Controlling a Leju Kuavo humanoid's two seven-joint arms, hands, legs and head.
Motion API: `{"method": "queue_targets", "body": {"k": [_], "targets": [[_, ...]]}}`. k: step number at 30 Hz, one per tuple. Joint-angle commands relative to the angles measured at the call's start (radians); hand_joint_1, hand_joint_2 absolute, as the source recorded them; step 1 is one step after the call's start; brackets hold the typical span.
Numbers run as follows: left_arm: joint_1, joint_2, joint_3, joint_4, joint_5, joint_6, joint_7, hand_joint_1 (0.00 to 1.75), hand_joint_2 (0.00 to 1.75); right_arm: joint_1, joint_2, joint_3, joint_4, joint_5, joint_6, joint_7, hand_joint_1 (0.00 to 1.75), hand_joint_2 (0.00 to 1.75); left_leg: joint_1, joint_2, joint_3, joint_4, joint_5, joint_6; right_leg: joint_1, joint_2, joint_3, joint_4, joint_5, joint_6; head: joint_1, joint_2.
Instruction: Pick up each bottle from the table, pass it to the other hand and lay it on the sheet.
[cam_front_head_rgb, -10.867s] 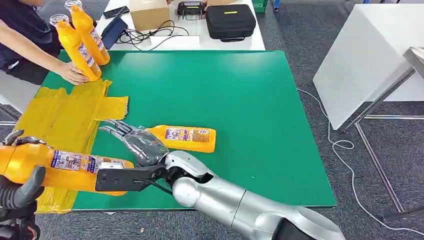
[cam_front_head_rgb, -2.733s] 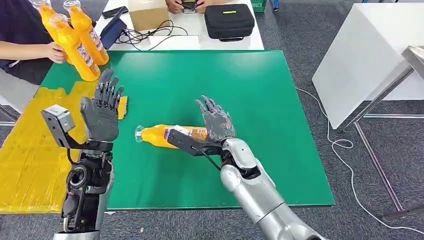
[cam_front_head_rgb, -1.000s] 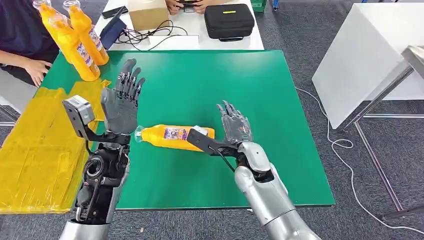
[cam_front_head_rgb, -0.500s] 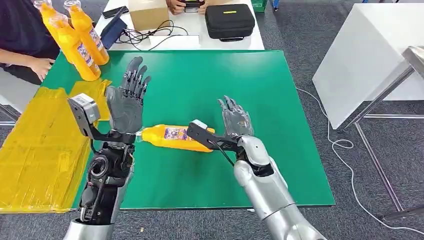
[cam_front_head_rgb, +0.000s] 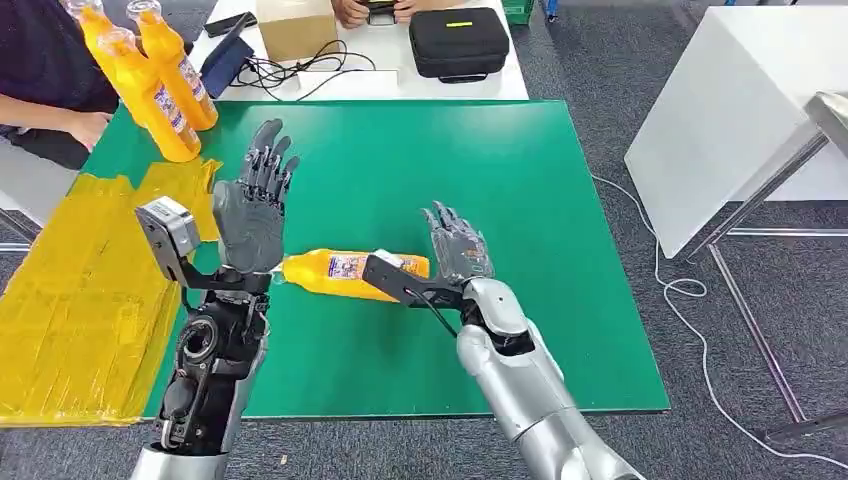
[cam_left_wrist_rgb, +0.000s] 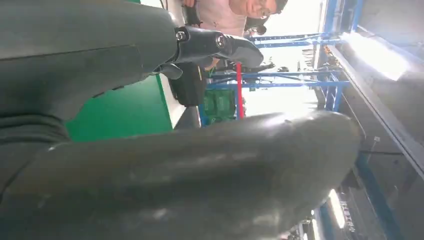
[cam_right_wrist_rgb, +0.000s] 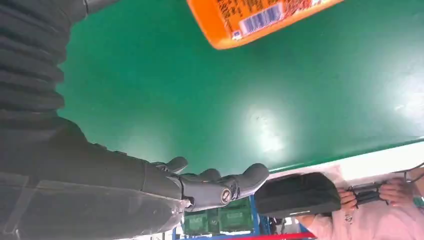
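Currently, fingers are being held spread and empty on both the right hand (cam_front_head_rgb: 458, 245) and the raised left hand (cam_front_head_rgb: 250, 207). Between them, the orange bottle (cam_front_head_rgb: 345, 273) is lying on the green table (cam_front_head_rgb: 520, 180), off the yellow sheet (cam_front_head_rgb: 80, 290). Arguably, the body should be wrapped mid-length, avoiding rolling.

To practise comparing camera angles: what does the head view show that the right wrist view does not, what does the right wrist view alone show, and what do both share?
Head view alone: the left hand raised with fingers spread, the yellow sheet, three upright bottles at the mat's far corner, and the lying bottle's whole length.
Right wrist view alone: the barcode on the lying bottle's base end.
Both: the green mat, the lying bottle, the right hand empty beside it, and the black case.
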Motion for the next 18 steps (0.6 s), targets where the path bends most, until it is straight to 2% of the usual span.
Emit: {"method": "queue_targets", "body": {"k": [1, 2, 3, 4, 5, 11, 16, 18], "targets": [[-0.004, 0.000, 0.031, 0.034, -0.017, -0.015, -0.008, 0.00, 0.00, -0.025, -0.020, 0.027, 0.054, -0.017, -0.009, -0.012, 0.00, 1.75, -0.001, 0.001, 0.006, -0.001, -0.002, 0.000, 0.000, -0.001, 0.006, 0.000, -0.002, 0.000, 0.000, 0.000], [-0.005, -0.001, 0.031, 0.039, -0.018, -0.016, -0.007, 0.00, 0.00, -0.014, -0.023, 0.030, 0.035, -0.019, -0.011, -0.013, 0.00, 0.00, 0.000, 0.001, 0.009, 0.000, -0.003, 0.000, 0.000, -0.001, 0.009, 0.000, -0.003, 0.000, 0.000, 0.000], [-0.003, 0.000, 0.033, 0.041, -0.023, -0.014, -0.012, 0.00, 0.00, -0.002, -0.026, 0.032, 0.008, -0.022, -0.013, -0.016, 0.00, 0.00, 0.000, 0.000, 0.004, -0.001, -0.001, 0.000, 0.000, -0.001, 0.004, -0.001, -0.001, 0.000, 0.000, 0.000], [-0.004, 0.001, 0.038, 0.045, -0.022, -0.015, -0.012, 0.00, 0.00, 0.004, -0.028, 0.036, -0.012, -0.023, -0.013, -0.018, 0.00, 0.00, -0.001, 0.000, 0.008, -0.001, -0.002, 0.000, 0.000, -0.002, 0.008, -0.001, -0.003, 0.000, 0.000, 0.000], [-0.004, 0.001, 0.041, 0.045, -0.023, -0.015, -0.012, 0.00, 0.00, 0.007, -0.027, 0.037, -0.021, -0.024, -0.012, -0.018, 0.00, 0.00, 0.000, 0.000, 0.003, -0.001, -0.001, 0.000, 0.000, -0.001, 0.003, -0.001, -0.001, 0.000, 0.000, 0.000], [-0.003, 0.002, 0.045, 0.045, -0.022, -0.016, -0.012, 0.00, 0.00, 0.010, -0.026, 0.038, -0.032, -0.026, -0.010, -0.018, 0.00, 0.00, -0.001, 0.000, 0.009, -0.001, -0.003, 0.000, 0.000, -0.002, 0.009, 0.000, -0.003, -0.001, 0.000, 0.000], [0.009, 0.006, 0.058, 0.022, -0.028, -0.011, -0.014, 0.00, 0.00, 0.011, -0.019, 0.053, -0.042, -0.024, 0.002, -0.022, 0.00, 0.00, -0.001, 0.001, 0.005, -0.001, -0.001, 0.000, 0.000, -0.001, 0.004, 0.000, -0.001, 0.000, 0.000, 0.000], [0.020, 0.005, 0.071, -0.001, -0.033, -0.009, -0.011, 0.00, 0.00, 0.015, -0.010, 0.063, -0.045, -0.023, 0.007, -0.023, 0.00, 0.00, -0.001, 0.002, 0.009, 0.000, -0.004, 0.000, 0.000, 0.000, 0.009, 0.000, -0.003, -0.001, 0.000, 0.000]]}}
